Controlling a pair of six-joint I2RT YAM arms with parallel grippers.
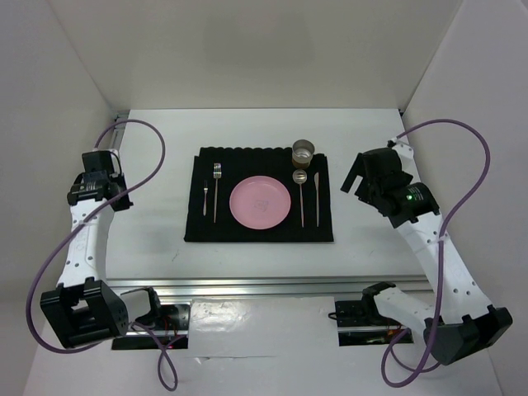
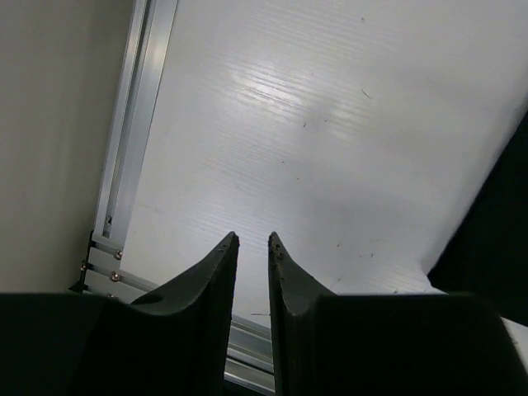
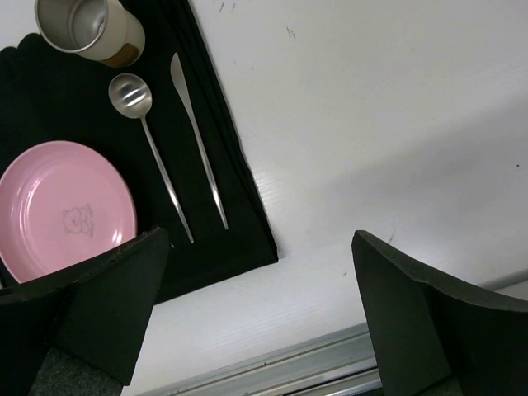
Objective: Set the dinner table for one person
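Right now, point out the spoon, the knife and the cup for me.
spoon [image 3: 162,165], right wrist view, middle of its handle
knife [image 3: 200,142], right wrist view, where blade meets handle
cup [image 3: 87,29], right wrist view, inside its open mouth

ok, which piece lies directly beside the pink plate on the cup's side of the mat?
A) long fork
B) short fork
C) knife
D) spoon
D: the spoon lies between the plate and the knife, just below the cup; the forks are on the plate's other side.
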